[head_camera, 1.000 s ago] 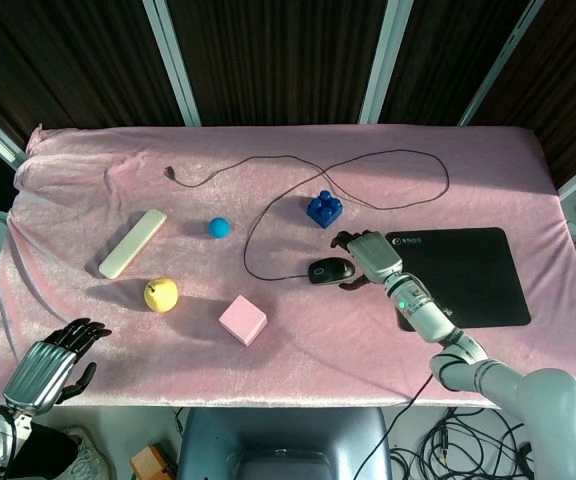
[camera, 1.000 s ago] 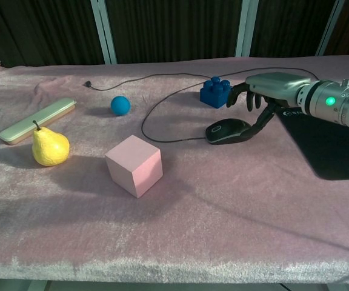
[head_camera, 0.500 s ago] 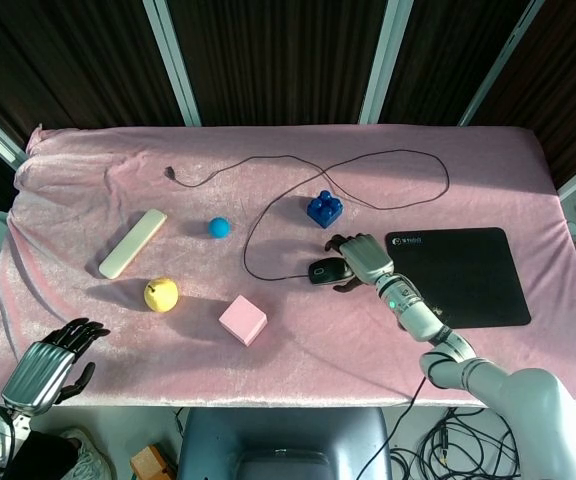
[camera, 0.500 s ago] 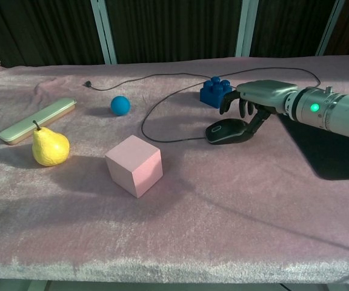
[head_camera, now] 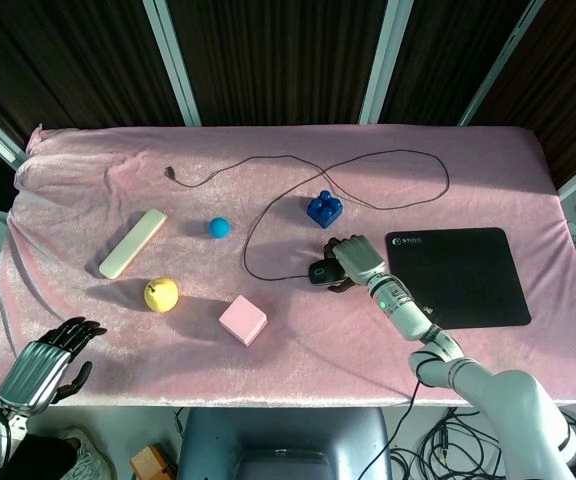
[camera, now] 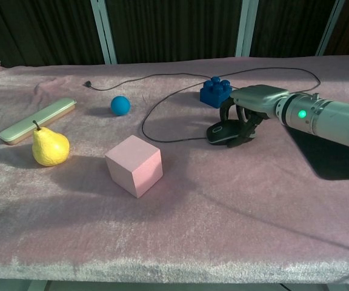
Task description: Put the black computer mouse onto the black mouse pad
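The black computer mouse [head_camera: 319, 272] [camera: 218, 132] lies on the pink cloth, left of the black mouse pad [head_camera: 463, 275] [camera: 329, 159]. Its cable [head_camera: 388, 153] loops away across the back of the table. My right hand [head_camera: 354, 257] [camera: 248, 109] lies over the rear of the mouse, with its fingers curled down around the sides, so only the front of the mouse shows. My left hand [head_camera: 44, 364] hangs above the table's front left edge, holding nothing, its fingers apart.
A blue toy block [head_camera: 324, 209] [camera: 216, 92] stands just behind the mouse. Further left are a blue ball [head_camera: 218, 227], a pink cube [head_camera: 242, 320] [camera: 134, 165], a yellow pear [head_camera: 160, 293] and a cream case [head_camera: 132, 243].
My right hand has moved left and down from beside the mouse onto it, and its fingers have closed around it. The mouse and my left hand have stayed put.
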Motion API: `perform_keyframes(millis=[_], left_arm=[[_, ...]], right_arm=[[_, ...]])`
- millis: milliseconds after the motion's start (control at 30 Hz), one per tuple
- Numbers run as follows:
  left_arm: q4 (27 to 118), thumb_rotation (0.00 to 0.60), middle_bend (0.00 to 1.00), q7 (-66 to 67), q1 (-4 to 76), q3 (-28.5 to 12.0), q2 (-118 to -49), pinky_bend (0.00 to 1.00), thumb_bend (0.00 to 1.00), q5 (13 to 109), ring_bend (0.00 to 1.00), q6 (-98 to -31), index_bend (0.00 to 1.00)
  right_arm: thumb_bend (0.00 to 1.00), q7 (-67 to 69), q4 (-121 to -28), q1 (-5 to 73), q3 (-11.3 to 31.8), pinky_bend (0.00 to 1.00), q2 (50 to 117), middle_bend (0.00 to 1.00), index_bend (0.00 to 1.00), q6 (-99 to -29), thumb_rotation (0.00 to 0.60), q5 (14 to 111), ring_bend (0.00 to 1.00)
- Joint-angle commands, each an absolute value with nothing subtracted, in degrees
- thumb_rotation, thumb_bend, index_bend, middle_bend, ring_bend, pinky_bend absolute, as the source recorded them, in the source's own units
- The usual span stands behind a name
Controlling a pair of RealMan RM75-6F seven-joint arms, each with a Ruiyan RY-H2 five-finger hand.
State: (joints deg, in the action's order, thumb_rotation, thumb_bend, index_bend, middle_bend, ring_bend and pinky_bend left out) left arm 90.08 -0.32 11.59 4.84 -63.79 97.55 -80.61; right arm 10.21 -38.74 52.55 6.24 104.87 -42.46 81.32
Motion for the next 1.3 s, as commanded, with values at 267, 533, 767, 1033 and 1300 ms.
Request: perform_keyframes(millis=[267,533,767,1033,1300], left_arm=[[90.03,0.6,0.23,-0.6,11.57,4.88,-63.66,0.39,0.49,97.64,0.17,-80.61,0.26],[90.29,0.6,0.23,-1.17,11.39,4.98,-63.31,0.39,0.49,97.73,0.17,-80.91,0.26],[90.43,0.6,0.23,-1.68,11.19,5.07,-63.02,0.4,0.49,97.81,0.17,-81.21,0.26],[90.77,0.6,0.23,-1.27,11.12,5.39,-62.89,0.4,0.49,98.42,0.18,-81.23,0.26],[90.88,0.6,0.23,-0.66,11.14,5.27,-63.05,0.4,0.49,98.13,0.18,-80.88,0.26]], right_arm=[[0.29,8.42,-37.99,50.89,6.03,0.64,104.62,0.53,0.69,-47.1,0.6,82.42,0.62],[0.29,4.26,-45.12,44.37,4.75,0.64,95.86,0.53,0.69,-56.19,0.6,83.29,0.62],[0.29,1.07,-51.0,37.09,1.55,0.64,88.33,0.53,0.69,-60.3,0.6,83.17,0.62],[0.29,-0.71,-45.29,30.78,-1.19,0.64,87.8,0.53,0.69,-59.91,0.6,81.17,0.62],[0.29,1.91,-37.52,30.18,-2.1,0.6,91.3,0.53,0.59,-55.78,0.6,82.18,0.53]])
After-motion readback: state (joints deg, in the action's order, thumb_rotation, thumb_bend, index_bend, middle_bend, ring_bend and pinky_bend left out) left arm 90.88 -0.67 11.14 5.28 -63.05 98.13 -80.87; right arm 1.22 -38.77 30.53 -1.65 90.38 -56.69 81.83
